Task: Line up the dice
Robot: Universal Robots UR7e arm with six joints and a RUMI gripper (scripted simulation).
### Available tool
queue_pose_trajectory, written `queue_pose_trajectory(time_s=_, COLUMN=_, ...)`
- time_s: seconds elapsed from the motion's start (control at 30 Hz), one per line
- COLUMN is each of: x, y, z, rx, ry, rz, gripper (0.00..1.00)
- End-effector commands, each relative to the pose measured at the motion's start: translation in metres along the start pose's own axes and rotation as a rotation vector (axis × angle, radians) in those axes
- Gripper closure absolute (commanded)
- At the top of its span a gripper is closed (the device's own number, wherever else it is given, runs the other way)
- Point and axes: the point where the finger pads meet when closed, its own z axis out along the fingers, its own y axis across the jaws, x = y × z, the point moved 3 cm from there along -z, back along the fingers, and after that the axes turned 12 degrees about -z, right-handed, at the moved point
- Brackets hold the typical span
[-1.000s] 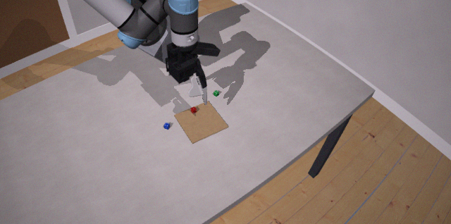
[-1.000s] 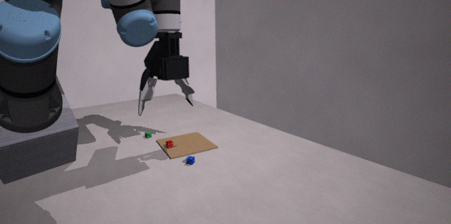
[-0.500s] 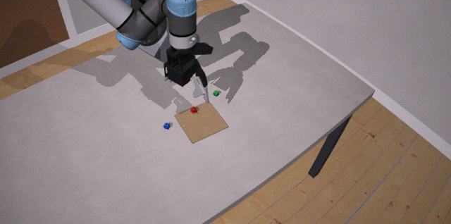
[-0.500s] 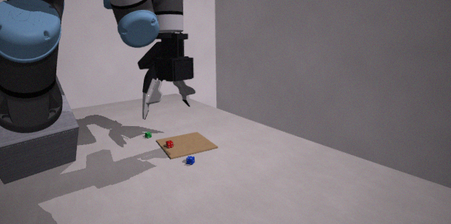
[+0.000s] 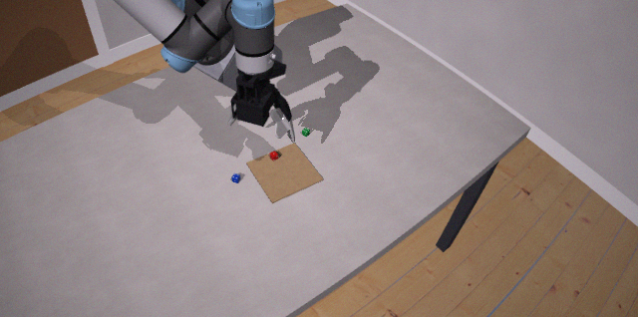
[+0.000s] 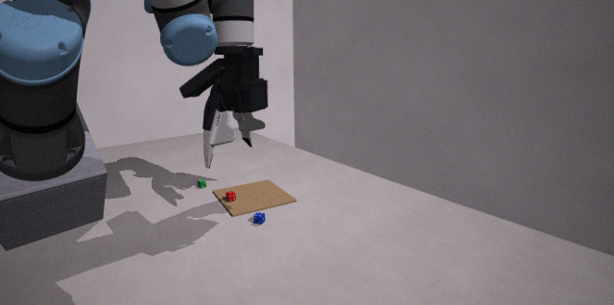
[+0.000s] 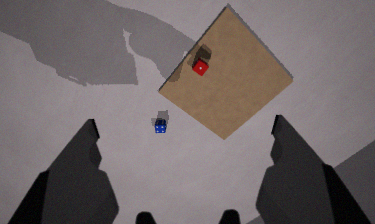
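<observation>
Exterior: my open two-jaw gripper (image 6: 229, 155) hangs above the tabletop. Below my fingertips, green die (image 6: 201, 183) on bare surface; red die (image 6: 230, 196) on tan mat (image 6: 264, 195); blue die (image 6: 259, 218) off mat, beside its edge.

Red die (image 5: 274, 156) (image 6: 230, 196) (image 7: 200, 67) on mat (image 5: 285, 174) (image 6: 261, 199) (image 7: 233, 75) (one pip up); blue (image 5: 235, 178) (image 6: 259, 218) (image 7: 160, 127), green (image 5: 305, 132) (image 6: 201, 183) off it, green's number unclear.
</observation>
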Motion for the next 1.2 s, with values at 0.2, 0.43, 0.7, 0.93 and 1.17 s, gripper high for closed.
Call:
queue_pose_trajectory(time_s=0.2, x=-0.012, y=-0.011, z=0.002, rx=-0.019, ry=-0.002, rz=-0.302, gripper=0.00)
queue_pose_trajectory(time_s=0.43, x=-0.017, y=-0.016, z=0.003, rx=-0.019, ry=-0.004, rz=-0.433, gripper=0.00)
queue_pose_trajectory(time_s=0.7, x=-0.023, y=-0.021, z=0.005, rx=-0.019, ry=-0.006, rz=-0.590, gripper=0.00)
queue_pose_trajectory(time_s=0.93, x=-0.027, y=-0.026, z=0.006, rx=-0.018, ry=-0.007, rz=-0.706, gripper=0.00)
queue_pose_trajectory(time_s=1.17, x=-0.035, y=-0.033, z=0.008, rx=-0.017, ry=-0.009, rz=-0.891, gripper=0.00)
